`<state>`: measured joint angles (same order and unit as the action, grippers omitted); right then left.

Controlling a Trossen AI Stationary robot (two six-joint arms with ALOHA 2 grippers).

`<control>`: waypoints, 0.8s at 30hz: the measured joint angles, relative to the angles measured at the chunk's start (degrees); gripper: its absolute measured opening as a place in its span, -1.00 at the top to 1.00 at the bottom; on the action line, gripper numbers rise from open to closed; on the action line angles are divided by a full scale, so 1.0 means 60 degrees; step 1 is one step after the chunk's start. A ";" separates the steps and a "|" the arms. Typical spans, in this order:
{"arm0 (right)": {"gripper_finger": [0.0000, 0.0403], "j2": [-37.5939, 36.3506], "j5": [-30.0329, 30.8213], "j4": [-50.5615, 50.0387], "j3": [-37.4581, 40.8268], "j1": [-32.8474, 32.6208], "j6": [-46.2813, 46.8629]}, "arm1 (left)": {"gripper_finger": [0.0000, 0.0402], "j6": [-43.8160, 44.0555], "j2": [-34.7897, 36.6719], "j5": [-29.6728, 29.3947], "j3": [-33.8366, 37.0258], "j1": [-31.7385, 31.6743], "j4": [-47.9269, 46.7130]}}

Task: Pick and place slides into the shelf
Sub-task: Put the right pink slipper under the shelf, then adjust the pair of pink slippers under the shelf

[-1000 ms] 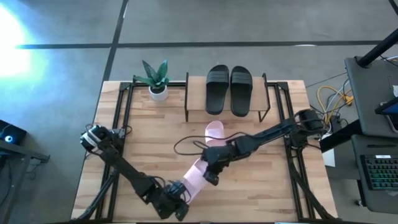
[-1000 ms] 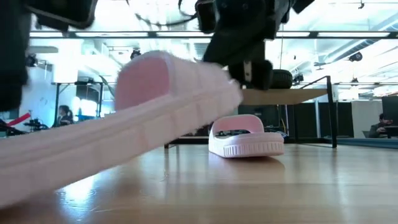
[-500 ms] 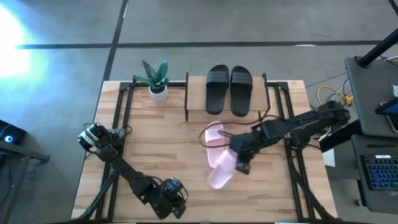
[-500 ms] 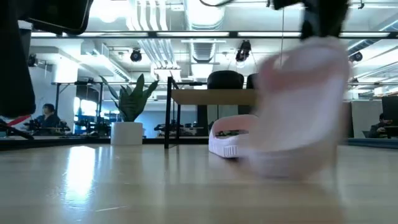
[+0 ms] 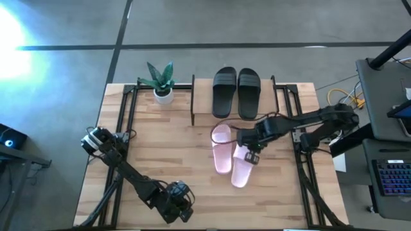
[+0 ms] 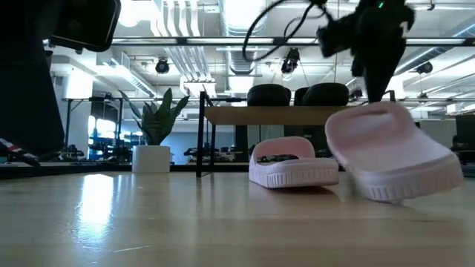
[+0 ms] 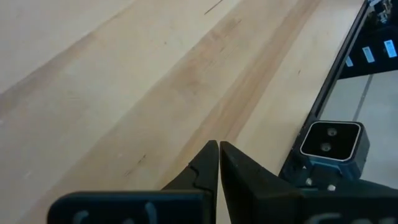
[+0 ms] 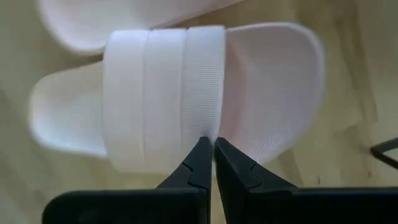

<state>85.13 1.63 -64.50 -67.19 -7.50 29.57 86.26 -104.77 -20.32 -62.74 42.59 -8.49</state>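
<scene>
Reaching in from beside the shelf [image 5: 235, 109], the right gripper [image 8: 208, 144] has its jaws pinched on the strap of a pink slide [image 5: 242, 168], just beside its twin [image 5: 221, 149] in front of the shelf. The low view shows that slide tilted, one end raised. The left gripper [image 7: 219, 149] sits closed at the bench's [image 5: 160, 154] near edge.

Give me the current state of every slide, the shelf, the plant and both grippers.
black pair: side by side on the shelf top.
shelf: standing at the table's far edge, top filled.
first pink slide: flat on the table before the shelf.
second pink slide: tilted beside the first, pinched by its strap.
potted plant: upright.
right gripper: shut on the strap.
left gripper: shut, empty, near the table's front edge.
</scene>
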 joint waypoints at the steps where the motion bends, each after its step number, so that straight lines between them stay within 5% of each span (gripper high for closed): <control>1: 0.96 0.0114 0.0040 0.0145 0.0074 0.0147 -0.0013 | 0.99 0.0003 0.0000 0.0000 0.0000 0.0000 0.0000; 9: 0.73 0.0970 0.1984 0.0255 0.0208 0.0575 -0.0419 | 0.99 0.0055 -0.0004 -0.0014 -0.0044 0.0000 0.0084; 17: 0.32 0.0798 0.2252 0.0164 -0.0082 0.0510 -0.0339 | 0.99 0.0062 -0.0011 -0.0025 -0.0044 0.0000 0.0076; 24: 0.45 -0.0437 -0.0486 -0.0035 -0.0181 0.0343 0.0886 | 0.99 0.0027 -0.0011 -0.0113 -0.0024 -0.0019 0.0079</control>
<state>82.51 -1.28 -64.71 -68.28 -5.44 34.89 86.42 -104.84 -21.00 -62.88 42.47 -8.02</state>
